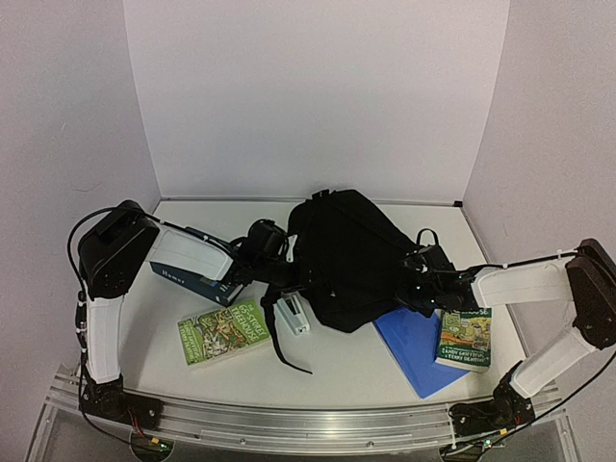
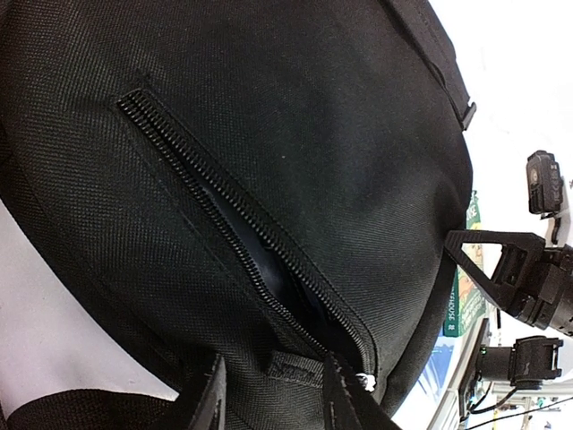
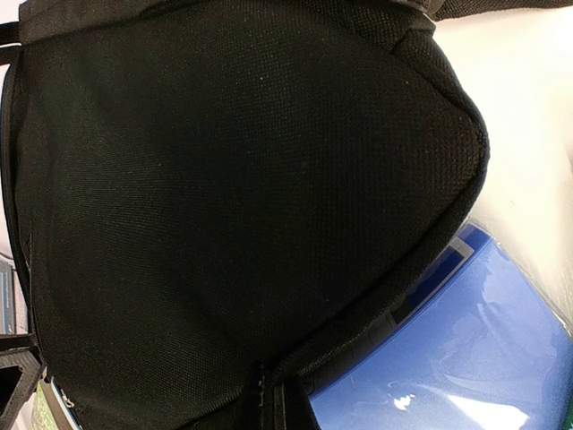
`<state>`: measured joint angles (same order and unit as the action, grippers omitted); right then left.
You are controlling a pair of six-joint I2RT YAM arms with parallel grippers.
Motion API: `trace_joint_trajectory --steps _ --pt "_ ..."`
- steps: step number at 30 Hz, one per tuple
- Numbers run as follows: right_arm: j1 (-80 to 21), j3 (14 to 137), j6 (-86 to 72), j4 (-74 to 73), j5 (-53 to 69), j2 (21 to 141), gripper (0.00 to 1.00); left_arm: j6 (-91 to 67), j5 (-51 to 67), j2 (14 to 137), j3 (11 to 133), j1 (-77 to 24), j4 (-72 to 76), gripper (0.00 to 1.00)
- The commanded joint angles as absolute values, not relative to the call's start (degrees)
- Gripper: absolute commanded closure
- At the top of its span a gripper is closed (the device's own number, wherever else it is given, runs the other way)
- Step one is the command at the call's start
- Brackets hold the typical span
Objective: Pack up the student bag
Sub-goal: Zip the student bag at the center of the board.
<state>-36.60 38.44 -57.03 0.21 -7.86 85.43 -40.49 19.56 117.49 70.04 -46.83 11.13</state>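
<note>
**On the bench (image 1: 356,385), the right arm holds the student bag (image 1: 342,260) by its side**

Nearest the arm bases lie a green paperback (image 1: 223,332), a blue folder (image 1: 409,356) and another green book (image 1: 465,337). Beyond them, mid-bench, sits the black bag, its zip (image 2: 224,224) partly parted. At the zip's end the left fingers (image 2: 213,405) appear part open over fabric. The right fingers (image 3: 260,408) pinch the opposite edge, nearly shut. Once the left fingers close, drawing both hands gently apart should tauten the zip line and widen the mouth.
</note>
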Motion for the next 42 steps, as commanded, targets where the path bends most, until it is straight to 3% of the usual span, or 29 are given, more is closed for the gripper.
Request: trace_joint_trajectory --steps 1,9,42 --pt "-36.70 39.11 -56.25 0.18 -7.38 84.80 1.00 -39.37 21.23 117.05 71.89 -47.07 15.24 0.66" --pt "-36.71 39.58 -55.99 0.18 -7.29 85.24 1.00 -37.47 17.57 113.93 69.68 -47.55 15.92 0.64" --pt "-36.67 38.63 -56.25 0.18 -6.96 83.81 1.00 -37.19 17.78 121.59 75.37 -50.65 8.25 0.60"
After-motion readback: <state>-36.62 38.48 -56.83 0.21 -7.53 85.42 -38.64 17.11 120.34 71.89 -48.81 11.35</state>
